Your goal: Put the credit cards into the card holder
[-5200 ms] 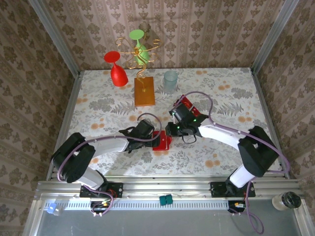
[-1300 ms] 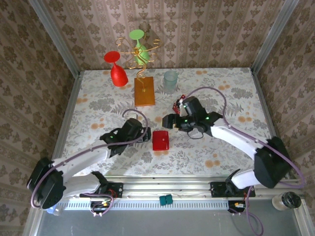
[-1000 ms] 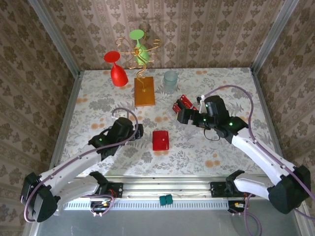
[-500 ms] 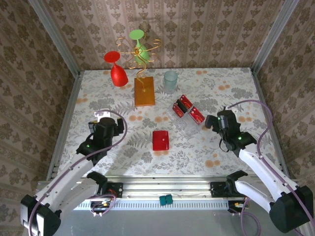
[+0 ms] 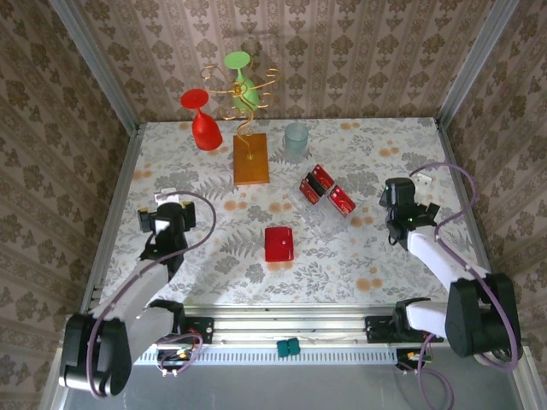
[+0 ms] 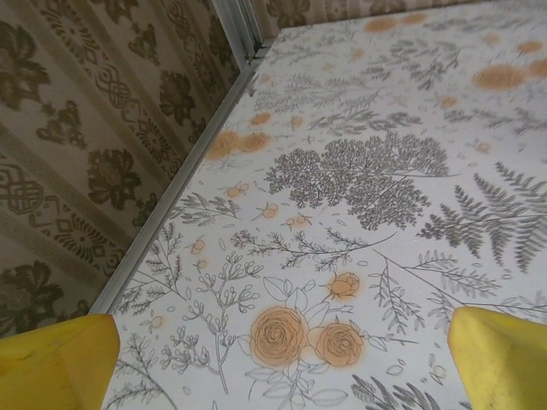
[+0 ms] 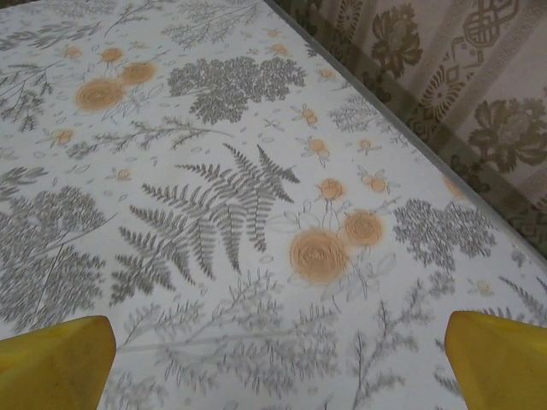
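1. Two wide-open, empty claws to note: left gripper point(image 5: 165, 213) by the left edge, right gripper point(image 5: 402, 195) by the right.
2. Expect light, stiff, slick credit cards point(image 5: 318, 182), in the clear tray point(image 5: 311, 210); pinch across an edge.
3. Steady the closed, glossy card holder point(image 5: 279, 243) mid-table.

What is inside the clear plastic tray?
Red credit cards lie in the clear tray, in two groups. Any cards beneath the top ones are covered.
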Action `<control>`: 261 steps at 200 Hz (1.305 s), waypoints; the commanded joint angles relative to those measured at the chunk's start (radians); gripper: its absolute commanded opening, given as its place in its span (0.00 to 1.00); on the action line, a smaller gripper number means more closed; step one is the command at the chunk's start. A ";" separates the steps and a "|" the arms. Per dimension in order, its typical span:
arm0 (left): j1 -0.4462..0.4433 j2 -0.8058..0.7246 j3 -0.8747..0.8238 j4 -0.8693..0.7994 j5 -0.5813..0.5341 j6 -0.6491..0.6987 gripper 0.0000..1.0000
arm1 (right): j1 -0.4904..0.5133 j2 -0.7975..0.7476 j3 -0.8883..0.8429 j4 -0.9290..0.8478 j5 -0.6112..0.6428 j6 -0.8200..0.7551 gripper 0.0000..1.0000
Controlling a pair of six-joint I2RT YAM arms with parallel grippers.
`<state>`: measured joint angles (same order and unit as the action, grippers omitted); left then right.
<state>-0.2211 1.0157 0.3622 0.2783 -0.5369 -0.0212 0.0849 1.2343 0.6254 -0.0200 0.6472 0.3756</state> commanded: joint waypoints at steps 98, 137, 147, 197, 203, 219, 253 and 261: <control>0.104 0.401 -0.028 0.631 0.256 0.116 1.00 | -0.028 0.224 -0.161 0.696 -0.286 -0.270 1.00; 0.117 0.528 -0.048 0.780 0.322 0.117 1.00 | -0.052 0.228 -0.248 0.875 -0.417 -0.289 1.00; 0.109 0.565 -0.052 0.838 0.324 0.144 1.00 | -0.053 0.271 -0.295 0.999 -0.436 -0.300 1.00; 0.158 0.545 0.017 0.666 0.394 0.094 1.00 | -0.060 0.303 -0.221 0.891 -0.487 -0.312 1.00; 0.177 0.545 0.026 0.654 0.424 0.085 1.00 | -0.060 0.304 -0.220 0.884 -0.486 -0.312 1.00; 0.193 0.545 0.032 0.638 0.451 0.073 1.00 | -0.060 0.307 -0.211 0.872 -0.486 -0.312 1.00; 0.197 0.544 0.032 0.640 0.458 0.071 1.00 | -0.058 0.301 -0.215 0.873 -0.480 -0.313 1.00; 0.195 0.543 0.028 0.647 0.454 0.073 1.00 | -0.051 0.297 -0.222 0.884 -0.465 -0.317 1.00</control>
<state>-0.0261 1.5696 0.3794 0.9310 -0.1154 0.0711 0.0303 1.5272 0.4034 0.8551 0.1745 0.0807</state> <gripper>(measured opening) 0.999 0.999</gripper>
